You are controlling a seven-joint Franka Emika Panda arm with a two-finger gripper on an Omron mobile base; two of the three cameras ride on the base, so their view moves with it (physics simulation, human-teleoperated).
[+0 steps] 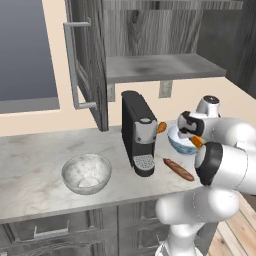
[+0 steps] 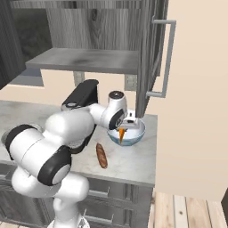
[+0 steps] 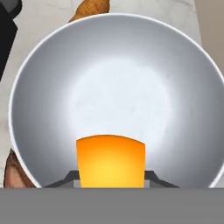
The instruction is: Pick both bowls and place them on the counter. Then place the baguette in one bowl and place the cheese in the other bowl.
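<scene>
Left base view: we record the marbled bowl point(image 1: 86, 173) standing alone on the desk point(image 1: 30, 165), left of the black coffee machine point(image 1: 138, 132); the baguette point(image 1: 178, 169) lies flat on the desk to the machine's right, near the front edge; behind it sits the blue-patterned bowl point(image 1: 181, 144), and above its rim we note the gripper point(image 1: 195, 138) with the orange cheese point(image 1: 197, 141) at its tip. A small orange-brown lump point(image 1: 161, 127) rests behind the machine. Right base view: we see the gripper point(image 2: 123, 129) pointing down over the blue-patterned bowl point(image 2: 133, 132), the cheese point(image 2: 121, 134) wedge hanging between its fingers, inside the bowl's outline; the baguette point(image 2: 101, 155) lies just left of that bowl. Hand view: we list the cheese point(image 3: 110, 161) clamped in narrow jaws, directly above the bowl's pale interior point(image 3: 118, 96).
</scene>
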